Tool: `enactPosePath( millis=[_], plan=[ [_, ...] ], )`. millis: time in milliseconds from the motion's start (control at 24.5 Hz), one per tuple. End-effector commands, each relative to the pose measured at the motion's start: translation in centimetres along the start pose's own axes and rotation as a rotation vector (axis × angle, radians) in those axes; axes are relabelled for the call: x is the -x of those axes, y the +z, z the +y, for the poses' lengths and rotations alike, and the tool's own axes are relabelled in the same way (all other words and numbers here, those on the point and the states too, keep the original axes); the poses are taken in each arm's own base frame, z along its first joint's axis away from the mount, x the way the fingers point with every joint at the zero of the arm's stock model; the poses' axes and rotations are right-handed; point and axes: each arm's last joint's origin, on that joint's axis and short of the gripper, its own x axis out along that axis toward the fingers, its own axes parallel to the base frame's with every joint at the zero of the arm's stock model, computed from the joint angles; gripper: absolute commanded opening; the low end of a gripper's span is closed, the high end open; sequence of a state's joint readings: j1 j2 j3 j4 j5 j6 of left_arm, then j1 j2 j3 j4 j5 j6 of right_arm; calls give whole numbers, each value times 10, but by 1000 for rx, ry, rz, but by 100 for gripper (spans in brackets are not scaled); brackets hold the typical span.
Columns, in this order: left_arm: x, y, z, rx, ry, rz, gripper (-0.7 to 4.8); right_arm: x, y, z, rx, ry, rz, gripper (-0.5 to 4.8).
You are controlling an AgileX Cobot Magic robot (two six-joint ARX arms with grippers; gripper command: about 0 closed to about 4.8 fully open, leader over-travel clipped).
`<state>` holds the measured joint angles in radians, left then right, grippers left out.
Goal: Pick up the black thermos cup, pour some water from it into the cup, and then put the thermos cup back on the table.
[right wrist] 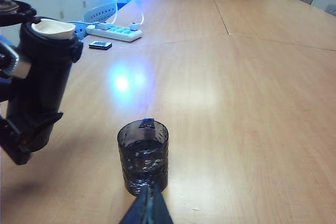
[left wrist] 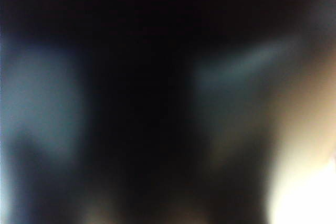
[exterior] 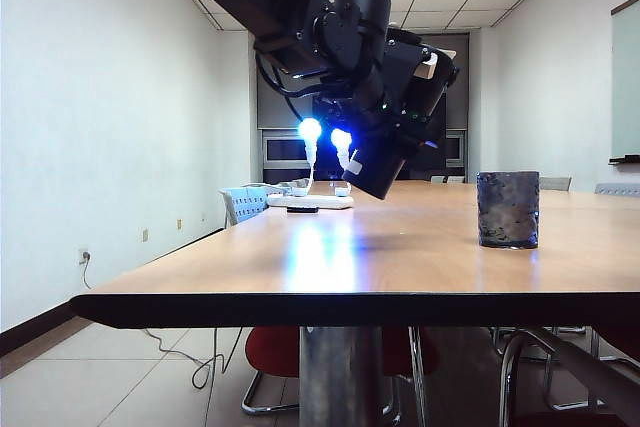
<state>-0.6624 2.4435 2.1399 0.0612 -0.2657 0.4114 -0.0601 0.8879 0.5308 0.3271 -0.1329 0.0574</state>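
The left arm is reaching in from the upper left of the exterior view, its left tool (exterior: 395, 112) clamping around the black thermos cup (exterior: 385, 162) and carrying it in the air above the wooden worktop (exterior: 400, 247). The flask is hanging tilted, its base with the small white label pointing down toward the left of that view. In the right wrist view the same flask (right wrist: 44, 85) is showing its whitish spout (right wrist: 52, 27) with the hinged lid flipped open, and the dark fingers (right wrist: 23, 132) are gripping its body. The left wrist view is giving only a dark blur.

The cup (exterior: 508, 209), a short mottled grey tumbler, is standing upright on the worktop, well to the right of the flask and apart from it. The right tool (right wrist: 149, 203) is holding still high above the worktop, well back from the cup (right wrist: 143, 156), its thin tips pressed together with nothing between them.

Farther back, a white power strip (exterior: 310, 202) is lying on the worktop with two glowing blue-white lamps (exterior: 310, 130) plugged into it, and a small dark object (right wrist: 100, 45) is lying next to it.
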Motion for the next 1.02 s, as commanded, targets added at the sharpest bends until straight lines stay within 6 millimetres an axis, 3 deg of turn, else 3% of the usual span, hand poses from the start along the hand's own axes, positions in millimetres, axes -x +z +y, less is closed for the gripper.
enactPosePath(
  millis=[41,326,449,571,1019],
  plan=[
    [-6,5,-5,-2,5,-31,182,0,4,0,-1,5,-27,-1],
    [-15,-14,-35,-106,-31,8,182,0,4,1,-52,10,-27,-1],
    [-18,-21,-35,-139,42,57,182,0,4,1,-51,31,-25,-1],
    [-22,-15,-33,-150,75,48,182,0,4,1,-51,31,-26,-1],
    [-26,-13,-35,-218,36,45,182,0,4,4,-51,44,-24,-1]
  ],
)
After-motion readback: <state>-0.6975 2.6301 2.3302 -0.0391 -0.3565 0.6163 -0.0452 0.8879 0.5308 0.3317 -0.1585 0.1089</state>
